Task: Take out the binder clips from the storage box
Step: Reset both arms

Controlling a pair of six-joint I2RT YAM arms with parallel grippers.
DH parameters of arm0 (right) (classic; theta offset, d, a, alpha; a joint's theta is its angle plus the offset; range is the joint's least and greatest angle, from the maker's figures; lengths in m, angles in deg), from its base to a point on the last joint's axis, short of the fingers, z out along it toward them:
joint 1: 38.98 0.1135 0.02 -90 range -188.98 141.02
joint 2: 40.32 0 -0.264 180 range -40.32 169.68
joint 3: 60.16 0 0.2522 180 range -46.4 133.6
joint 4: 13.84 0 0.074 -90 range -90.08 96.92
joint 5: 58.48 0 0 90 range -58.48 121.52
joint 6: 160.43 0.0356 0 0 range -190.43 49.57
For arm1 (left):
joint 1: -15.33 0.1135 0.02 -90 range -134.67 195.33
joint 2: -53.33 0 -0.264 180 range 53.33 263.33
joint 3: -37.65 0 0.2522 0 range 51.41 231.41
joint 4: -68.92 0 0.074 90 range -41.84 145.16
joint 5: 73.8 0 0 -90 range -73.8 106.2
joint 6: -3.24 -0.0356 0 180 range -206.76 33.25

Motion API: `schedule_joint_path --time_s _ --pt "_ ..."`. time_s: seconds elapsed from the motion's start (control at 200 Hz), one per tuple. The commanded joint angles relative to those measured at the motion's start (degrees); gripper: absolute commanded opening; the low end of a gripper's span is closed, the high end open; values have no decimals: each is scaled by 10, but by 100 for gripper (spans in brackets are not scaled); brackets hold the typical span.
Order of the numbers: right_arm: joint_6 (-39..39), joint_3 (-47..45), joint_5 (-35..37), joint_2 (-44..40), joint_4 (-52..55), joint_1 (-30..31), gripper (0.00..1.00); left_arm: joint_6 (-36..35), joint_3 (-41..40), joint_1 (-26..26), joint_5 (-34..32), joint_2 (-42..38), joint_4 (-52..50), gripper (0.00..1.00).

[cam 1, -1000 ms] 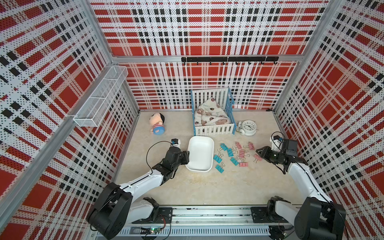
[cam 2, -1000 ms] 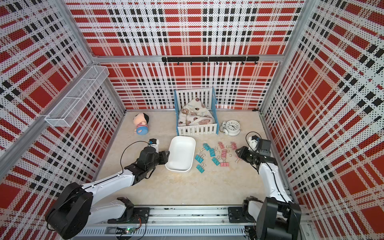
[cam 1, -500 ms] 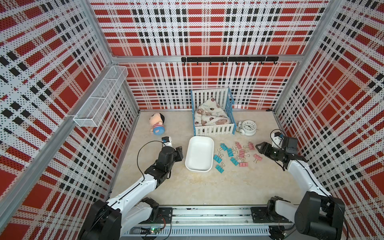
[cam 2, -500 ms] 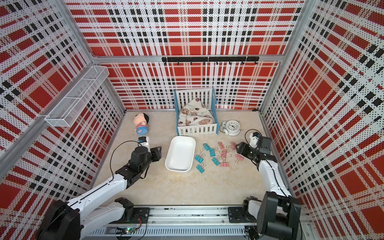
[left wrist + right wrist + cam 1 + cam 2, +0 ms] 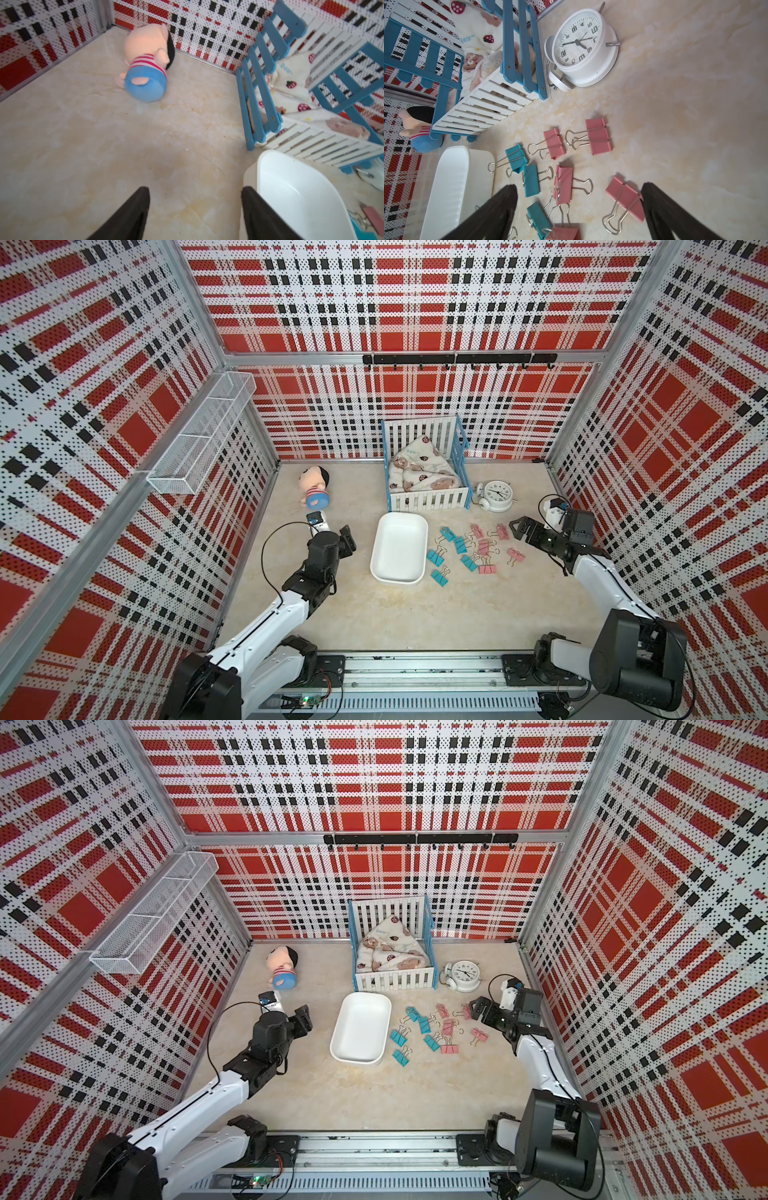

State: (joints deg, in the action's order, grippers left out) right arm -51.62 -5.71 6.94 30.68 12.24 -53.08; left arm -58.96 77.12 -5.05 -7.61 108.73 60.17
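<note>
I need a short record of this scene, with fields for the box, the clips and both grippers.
Storage box: white, empty, upright on table
Binder clips: teal and pink, all on table beside box
Left gripper: open, holds nothing
Right gripper: open, holds nothing, near the pink clips
Also there: crib, alarm clock, plush doll

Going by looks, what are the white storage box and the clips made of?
The storage box is probably moulded plastic: smooth, faintly glossy white walls and rounded corners. The binder clips look like folded sheet metal with a matte pink or teal coating, and their handles are bare shiny silver wire.
</note>
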Motion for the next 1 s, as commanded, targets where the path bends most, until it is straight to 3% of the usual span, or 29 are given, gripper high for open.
schedule_joint_path --time_s 0.0,0.16,0.351,0.506,0.681,0.767,0.992 --pt "-23 10 37 17 -51 -1 100 -3 -18 16 -83 -41 13 99" --pt "-29 -15 44 72 -140 5 100 -22 -71 33 -148 -104 71 99" --pt "-40 -10 91 138 -223 51 100 -92 -131 37 -165 -148 169 99" --pt "-49 -21 130 153 -301 78 100 -123 -144 39 -195 -131 191 99" --pt "-51 -41 153 170 -377 82 100 -166 -176 49 -229 -79 285 99" --pt "-66 -43 166 185 -387 87 100 -165 -201 57 -213 -55 347 99" --pt "-105 -136 234 151 -540 101 100 -169 -235 122 -145 -8 454 99"
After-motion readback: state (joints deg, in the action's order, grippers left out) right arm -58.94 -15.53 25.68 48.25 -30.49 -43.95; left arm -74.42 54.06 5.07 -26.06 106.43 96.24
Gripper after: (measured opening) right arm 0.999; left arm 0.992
